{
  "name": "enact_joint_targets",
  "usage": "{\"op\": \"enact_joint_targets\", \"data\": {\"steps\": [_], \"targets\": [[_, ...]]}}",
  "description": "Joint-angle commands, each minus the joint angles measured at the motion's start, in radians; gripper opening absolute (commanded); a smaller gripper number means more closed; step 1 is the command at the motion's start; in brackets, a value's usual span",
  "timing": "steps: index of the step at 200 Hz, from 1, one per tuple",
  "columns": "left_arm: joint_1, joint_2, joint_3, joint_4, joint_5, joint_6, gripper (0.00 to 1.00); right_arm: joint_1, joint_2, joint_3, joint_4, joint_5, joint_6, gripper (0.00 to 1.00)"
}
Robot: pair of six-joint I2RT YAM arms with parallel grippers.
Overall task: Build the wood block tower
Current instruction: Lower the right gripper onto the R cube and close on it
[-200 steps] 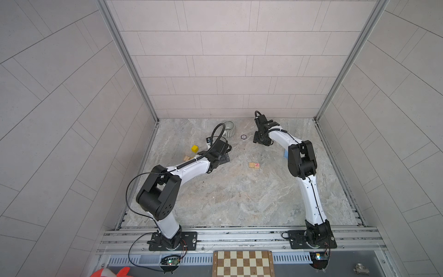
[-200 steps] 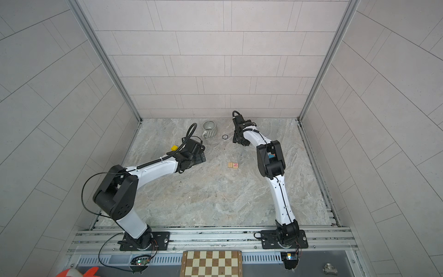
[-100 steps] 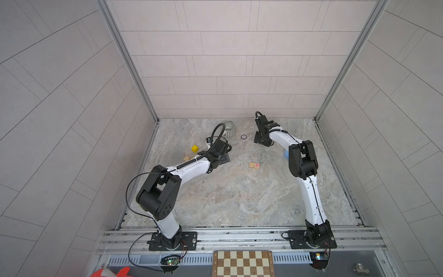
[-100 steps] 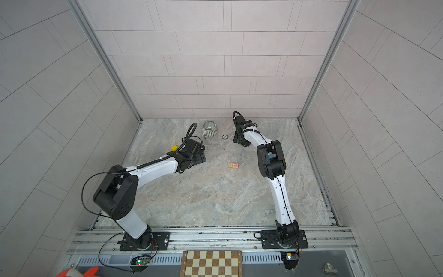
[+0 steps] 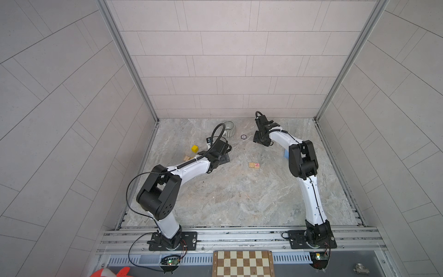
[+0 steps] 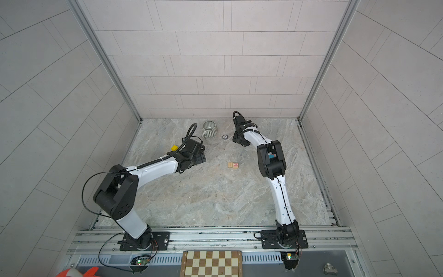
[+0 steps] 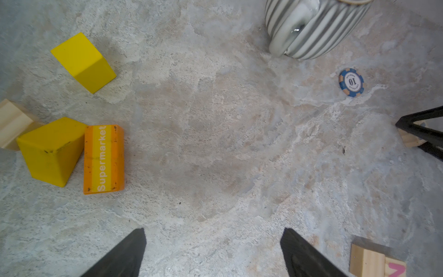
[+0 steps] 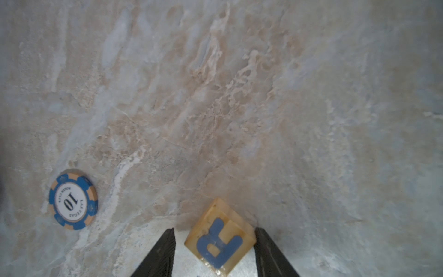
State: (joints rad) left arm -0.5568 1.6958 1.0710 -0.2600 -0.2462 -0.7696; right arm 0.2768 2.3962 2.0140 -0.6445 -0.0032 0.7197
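Wood blocks (image 5: 187, 158) lie loose on the marbled floor (image 5: 239, 196), none stacked on another. One natural-wood letter cube (image 8: 219, 242), printed with a blue letter, sits cornerwise between the fingers of the right gripper (image 8: 214, 229) at the far side of the floor. The jaws stand partly spread around it, one finger at a corner and the other with a clear gap, so the cube is straddled rather than pinched. Mid-floor between the arms, a pair of natural cubes (image 6: 233, 165) sit touching side by side, one bearing a pink N. On the left side, a yellow cube (image 7: 82, 62) stands apart from a cluster: a larger yellow block (image 7: 51, 151) touches an orange block (image 7: 103, 158) lettered "Supermarket", with a plain wood piece (image 7: 12, 124) just beside the yellow one. A blue block (image 5: 286, 154) shows beside the right arm (image 5: 302, 163). The left gripper (image 7: 214, 230) hovers over bare floor with jaws spread wide, holding nothing. A blue poker chip (image 8: 73, 201) lies between the right gripper and a grey ribbed cup (image 7: 316, 28). A chessboard (image 5: 242, 263) lies at the near edge.
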Motion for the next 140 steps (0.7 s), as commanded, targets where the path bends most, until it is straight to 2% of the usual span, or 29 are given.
{"op": "enact_joint_targets", "data": {"steps": [1, 58, 140], "targets": [[0.006, 0.018, -0.005, -0.018, -0.004, -0.008, 0.95, 0.007, 0.050, 0.026, -0.033, -0.020, 0.029, 0.53], [0.011, 0.027, -0.003, -0.018, 0.002, -0.009, 0.95, 0.021, 0.089, 0.057, -0.045, -0.014, 0.013, 0.46], [0.011, 0.024, 0.007, -0.033, 0.013, 0.013, 0.95, 0.041, 0.074, 0.061, -0.091, 0.033, -0.062, 0.28]]}}
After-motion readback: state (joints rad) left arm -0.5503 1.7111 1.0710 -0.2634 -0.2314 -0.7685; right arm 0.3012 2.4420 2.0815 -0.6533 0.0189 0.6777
